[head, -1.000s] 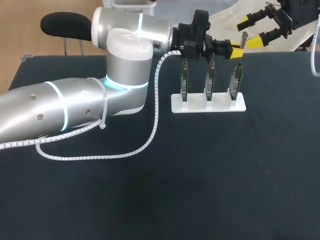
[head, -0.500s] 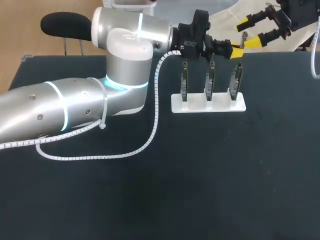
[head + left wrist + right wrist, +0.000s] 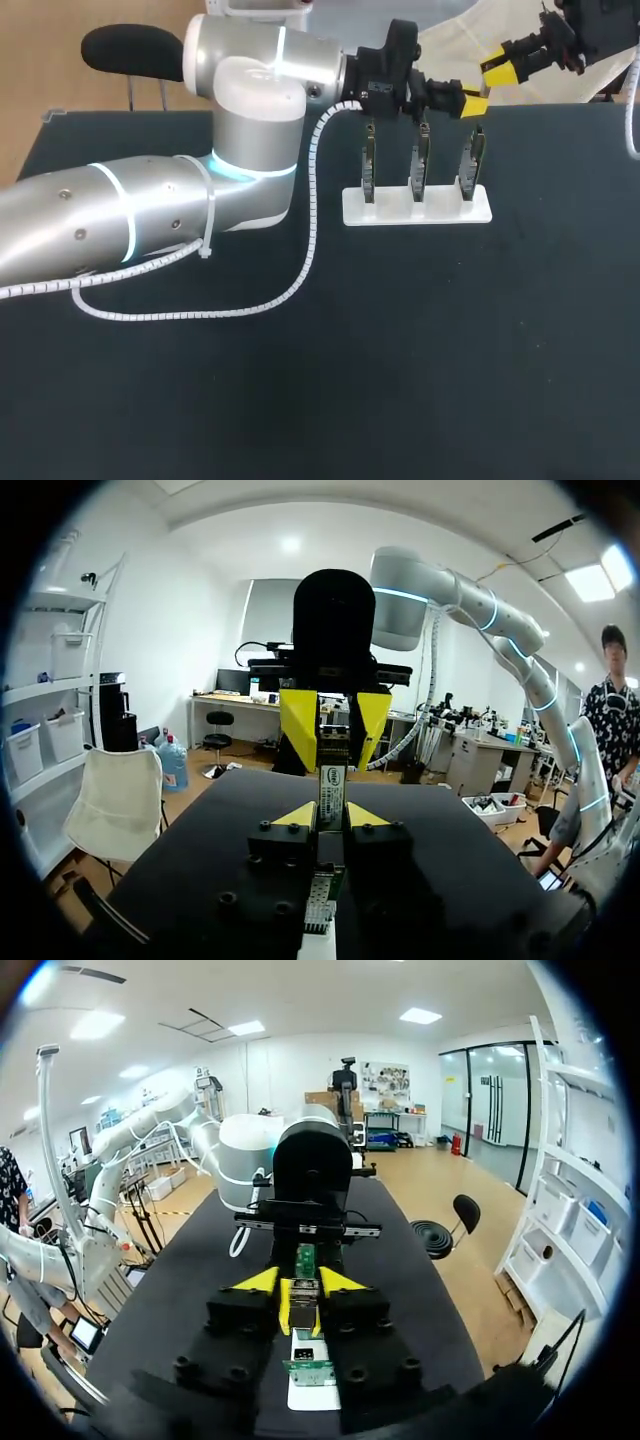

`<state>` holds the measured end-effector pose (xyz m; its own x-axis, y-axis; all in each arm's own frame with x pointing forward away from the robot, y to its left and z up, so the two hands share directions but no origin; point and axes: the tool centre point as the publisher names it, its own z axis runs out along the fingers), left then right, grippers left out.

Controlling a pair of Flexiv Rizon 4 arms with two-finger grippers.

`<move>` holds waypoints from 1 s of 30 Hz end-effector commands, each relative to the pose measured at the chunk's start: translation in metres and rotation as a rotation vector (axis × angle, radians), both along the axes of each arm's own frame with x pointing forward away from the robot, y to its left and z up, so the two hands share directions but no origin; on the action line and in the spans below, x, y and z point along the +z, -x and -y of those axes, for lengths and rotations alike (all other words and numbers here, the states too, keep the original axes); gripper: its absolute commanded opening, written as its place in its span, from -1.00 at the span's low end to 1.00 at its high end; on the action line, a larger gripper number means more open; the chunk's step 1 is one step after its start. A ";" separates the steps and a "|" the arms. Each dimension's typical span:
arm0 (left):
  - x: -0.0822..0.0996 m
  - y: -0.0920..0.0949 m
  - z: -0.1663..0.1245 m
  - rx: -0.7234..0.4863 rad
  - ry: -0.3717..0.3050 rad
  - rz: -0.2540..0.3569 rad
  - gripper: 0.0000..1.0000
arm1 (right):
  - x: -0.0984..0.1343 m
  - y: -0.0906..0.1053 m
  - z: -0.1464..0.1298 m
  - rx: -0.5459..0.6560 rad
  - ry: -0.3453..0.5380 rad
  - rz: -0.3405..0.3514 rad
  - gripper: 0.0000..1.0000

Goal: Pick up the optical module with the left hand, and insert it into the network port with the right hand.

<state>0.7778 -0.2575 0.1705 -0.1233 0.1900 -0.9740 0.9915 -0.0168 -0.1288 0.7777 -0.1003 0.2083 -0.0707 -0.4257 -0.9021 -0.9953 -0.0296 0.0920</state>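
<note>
The optical module [image 3: 331,780], a thin metal stick with a label, is held above the back of the table. My left gripper [image 3: 332,815] is shut on its near end. My right gripper [image 3: 335,720] faces it from the far side, its yellow fingers [image 3: 298,718] closing around the module's other end. In the right wrist view the module [image 3: 303,1295] sits between my right gripper's tips. In the head view the left gripper [image 3: 470,103] and the right gripper [image 3: 497,68] meet above the white rack [image 3: 417,207]. The rack holds three upright port boards [image 3: 469,165].
My left arm [image 3: 150,215] lies across the left half of the table, with a white coiled cable [image 3: 300,270] looping onto the black tabletop [image 3: 420,350]. The rack stands right under both grippers.
My right gripper's fingers, wide open a second ago, are closing on the module's far end. The left arm and its grip have not moved.
</note>
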 end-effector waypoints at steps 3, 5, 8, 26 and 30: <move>0.001 -0.001 0.000 0.004 -0.002 -0.001 -1.00 | -0.002 0.006 0.001 -0.005 0.006 -0.002 -1.00; 0.001 -0.001 0.000 0.004 -0.002 -0.001 -1.00 | -0.002 0.007 0.001 -0.004 0.007 -0.004 -1.00; 0.001 -0.001 0.000 0.004 -0.002 -0.001 -1.00 | -0.002 0.007 0.001 -0.002 0.008 -0.003 -1.00; 0.001 -0.001 0.000 0.004 -0.002 -0.001 1.00 | -0.003 0.005 -0.001 0.008 0.008 0.007 -1.00; 0.002 0.000 0.000 0.004 0.006 0.015 1.00 | -0.004 0.007 0.000 0.010 0.011 0.007 -1.00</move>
